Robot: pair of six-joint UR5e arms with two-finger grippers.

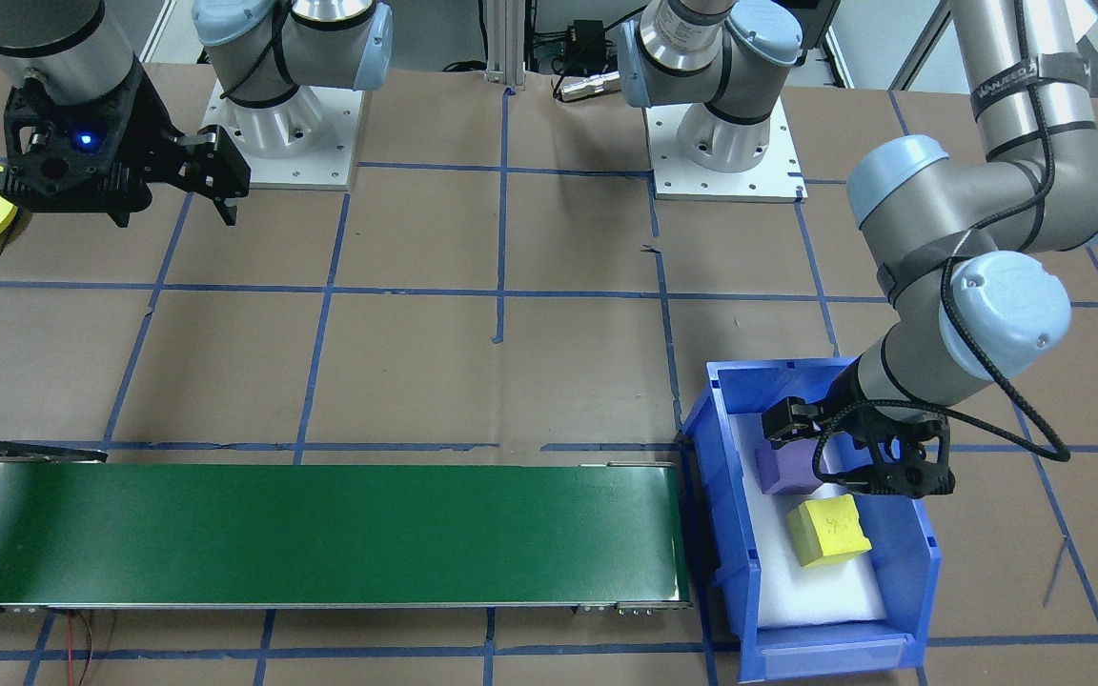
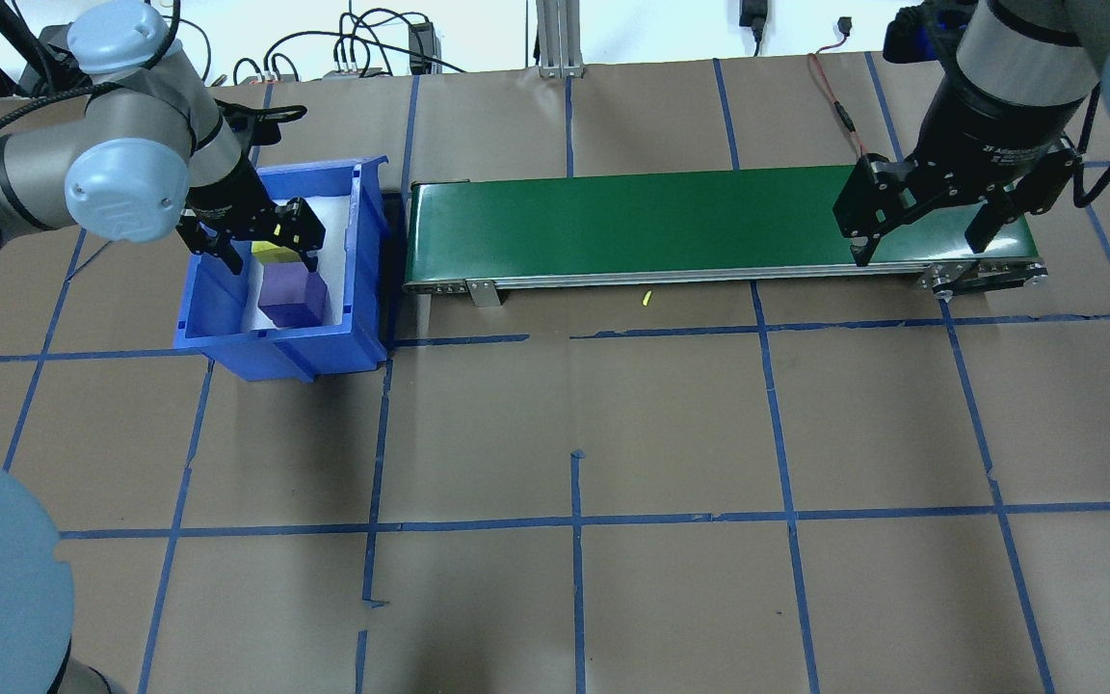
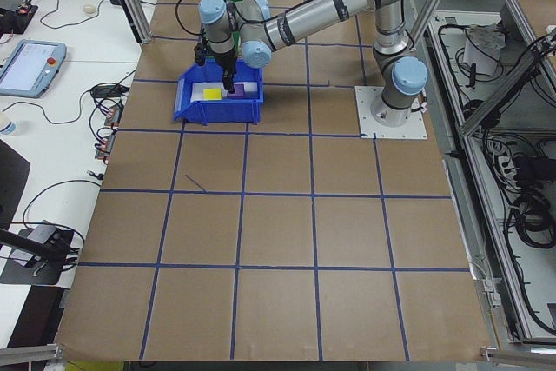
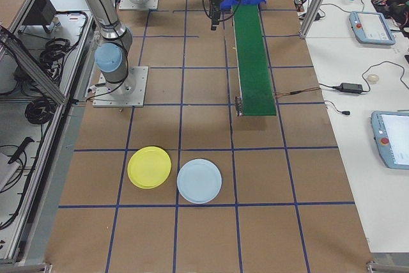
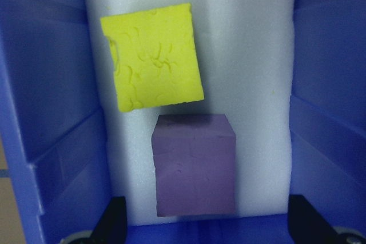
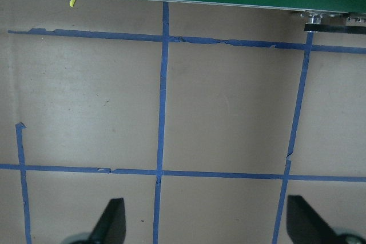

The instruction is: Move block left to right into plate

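Note:
A yellow foam cube (image 5: 151, 55) and a purple foam cube (image 5: 194, 170) lie on white padding inside the blue bin (image 2: 276, 352). My left gripper (image 5: 209, 224) hangs open just above the purple cube (image 1: 787, 467). Its fingers (image 5: 114, 221) are spread wide on either side and touch nothing. The yellow cube (image 1: 827, 531) lies just beyond it. The yellow plate (image 4: 149, 167) lies flat on the table at the robot's right end, partly hidden by the right arm in the front view. My right gripper (image 2: 919, 246) hovers open and empty near the conveyor's right end.
A long green conveyor belt (image 2: 671, 222) runs from beside the bin toward the right arm. A pale blue plate (image 4: 199, 181) lies next to the yellow one. Brown paper with blue tape lines covers the table (image 2: 574, 424). A small yellow scrap (image 2: 647, 299) lies by the belt.

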